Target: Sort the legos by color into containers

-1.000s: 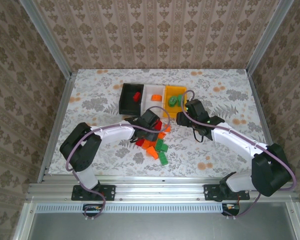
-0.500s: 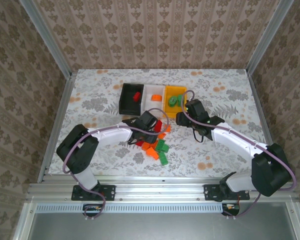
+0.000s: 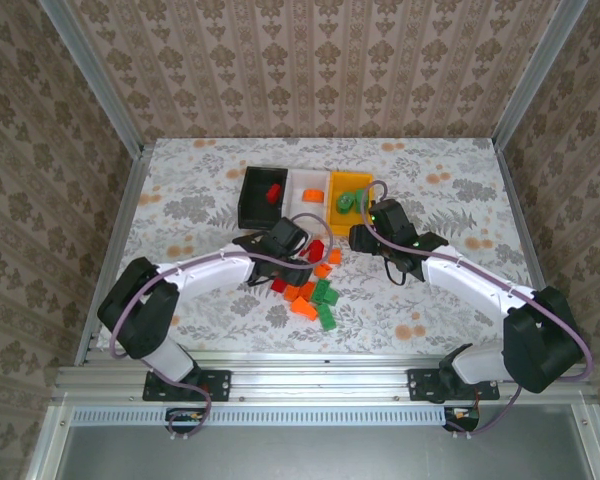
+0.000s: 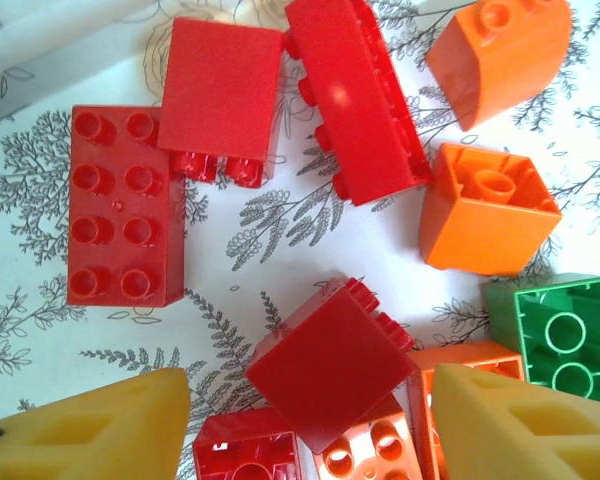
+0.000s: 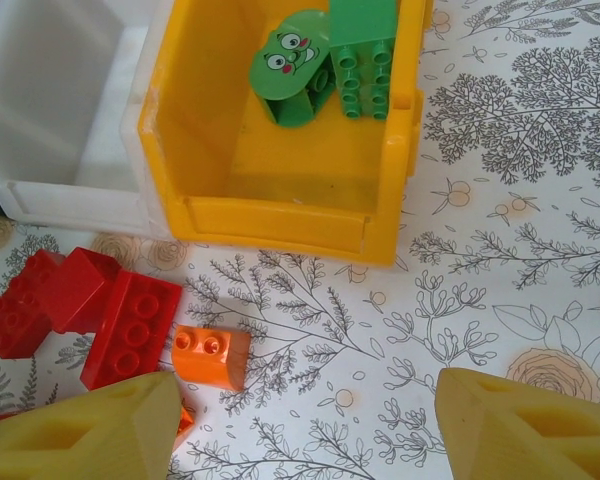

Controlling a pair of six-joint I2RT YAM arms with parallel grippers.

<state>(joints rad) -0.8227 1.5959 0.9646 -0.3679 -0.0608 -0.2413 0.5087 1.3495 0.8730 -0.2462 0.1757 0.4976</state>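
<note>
The legos lie in a loose pile (image 3: 310,285) of red, orange and green bricks in front of three bins. My left gripper (image 3: 292,255) hangs over the pile's left side. In the left wrist view the left gripper (image 4: 305,430) is open, and a tilted red brick (image 4: 330,362) sits between its yellow fingers (image 4: 90,430), resting on other bricks. The black bin (image 3: 252,205) holds a red brick, the white bin (image 3: 298,180) an orange one, and the yellow bin (image 5: 280,215) green pieces (image 5: 330,55). My right gripper (image 5: 305,430) is open over bare cloth just in front of the yellow bin.
Red bricks (image 5: 80,310) and a small orange brick (image 5: 212,357) lie by the right gripper's left finger. A long red brick (image 4: 120,205) and orange bricks (image 4: 485,205) surround the left gripper. The metal frame rails edge the table, and open cloth lies right of the yellow bin.
The left arm has drawn its gripper a little to the left along the pile, and its jaws have narrowed a little. The right gripper has edged slightly left and opened a little.
</note>
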